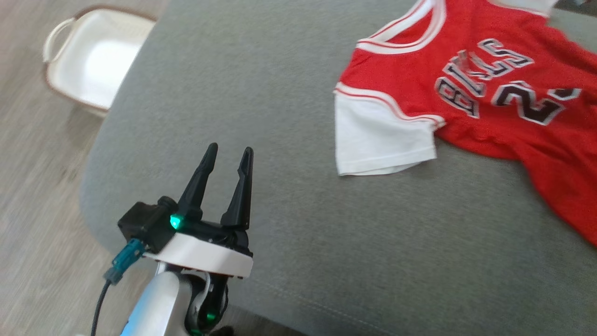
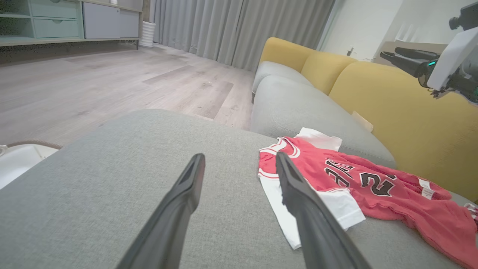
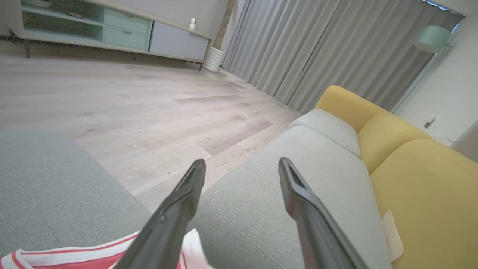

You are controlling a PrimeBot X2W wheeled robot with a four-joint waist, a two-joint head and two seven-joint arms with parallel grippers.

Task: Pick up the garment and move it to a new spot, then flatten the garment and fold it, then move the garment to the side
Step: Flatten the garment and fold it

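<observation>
The garment (image 1: 410, 79) is a red jersey with white sleeves and dark lettering, spread loosely on the grey sofa cushion (image 1: 280, 116) at the upper right of the head view. My left gripper (image 1: 230, 149) hovers open over the cushion's near left part, well short of the white sleeve. In the left wrist view the left gripper (image 2: 240, 157) is empty, with the garment (image 2: 317, 168) just right of it. High above the garment, my right gripper (image 2: 390, 52) hangs in the air. The right gripper (image 3: 242, 161) is open and holds nothing; the garment's collar edge (image 3: 56, 256) lies below it.
A white basket (image 1: 98, 60) stands on the wooden floor (image 1: 32, 186) left of the cushion. Yellow backrests (image 2: 392, 112) run behind the seat, and a second grey cushion (image 3: 306, 186) lies beyond. Bare grey cushion stretches between my left gripper and the garment.
</observation>
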